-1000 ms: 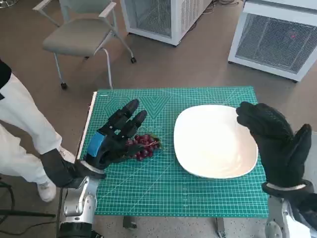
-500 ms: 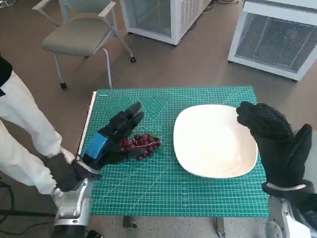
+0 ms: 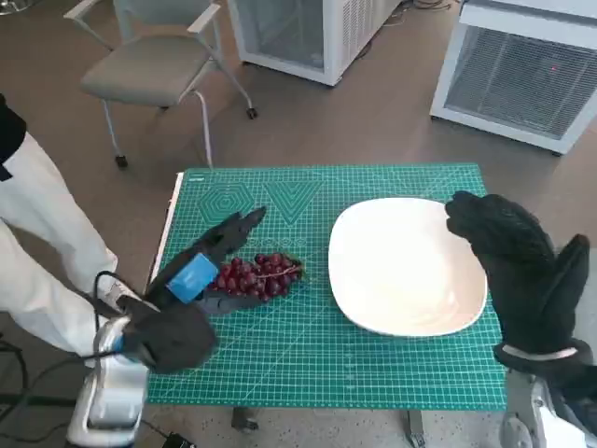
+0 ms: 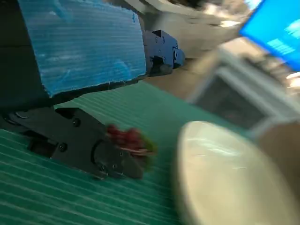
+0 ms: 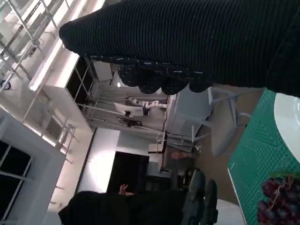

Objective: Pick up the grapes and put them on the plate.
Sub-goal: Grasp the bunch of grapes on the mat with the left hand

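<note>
Red grapes (image 3: 256, 275) lie on green mat (image 3: 308, 359) over surface, just beside white plate (image 3: 407, 266), not yet lifted. Left hand (image 3: 207, 266) beside grapes, far from plate, fingers (image 3: 241, 227) spread around bunch, ready to scoop. Right hand (image 3: 516, 271) hangs at plate's opposite edge, fingers straight, holding nothing. Since earlier: left arm swung outward, hand rolled edge-on; grapes unmoved.
</note>
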